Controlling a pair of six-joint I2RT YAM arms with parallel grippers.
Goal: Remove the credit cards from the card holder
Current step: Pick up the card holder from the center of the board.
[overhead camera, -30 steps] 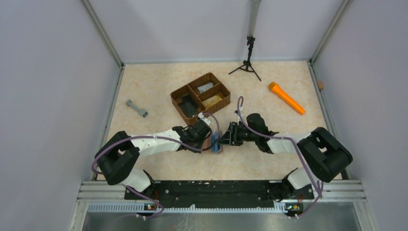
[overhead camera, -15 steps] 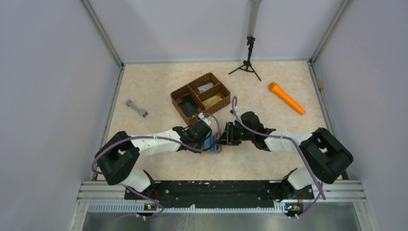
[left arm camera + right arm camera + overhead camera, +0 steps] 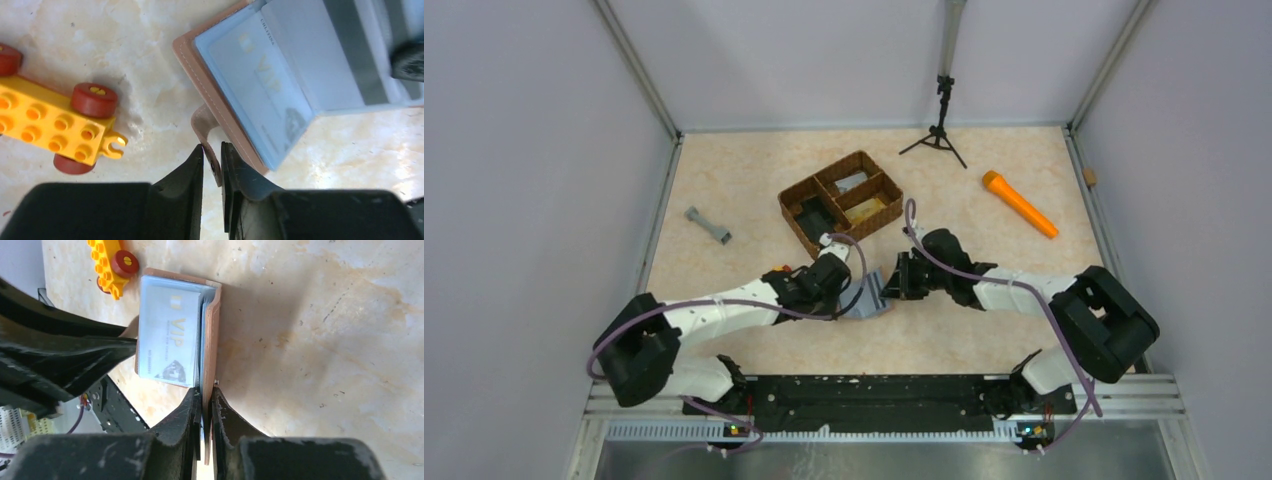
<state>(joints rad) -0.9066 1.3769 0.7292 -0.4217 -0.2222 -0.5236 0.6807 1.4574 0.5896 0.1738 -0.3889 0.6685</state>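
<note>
The left claw [image 3: 212, 148] is slightly open around the narrow tan closure strap [image 3: 204, 122] of the small tan-brown leather-like bifold card holder [image 3: 212, 330]; the strap with its snap lies loose between the two slightly parted fingers. The right claw [image 3: 204, 392] is clenched on the edge of the opposite tan cover, with the pale blue-grey inner leaves just beside its fingers. Between the two claws the card holder is spread open, and a pale card with gold "VIP" lettering [image 3: 260, 85] is seen seated in its sleeve. No card is seen outside the card holder, so the extraction is judged not yet begun.

The card holder is located on the beige marbled surface [image 3: 325, 340], towards the near edge, in front of the brown woven three-compartment basket [image 3: 839, 200]. Whether it lies flat or is partly raised cannot be told. A yellow toy brick car with red wheels [image 3: 55, 122] is placed near the strap side, apart from the card holder.

Hazards, as judged:
- Only the right claw is gripping. If it is released to pull the card, the card holder is expected to fold shut or slide.
- The strap is thin and flexible. It can slip from the fingers if the claws are drawn apart.
- The card is flat and smooth, so a pinch may catch the sleeve instead.
- The toy car can be struck if the left arm is swept sideways.
</note>
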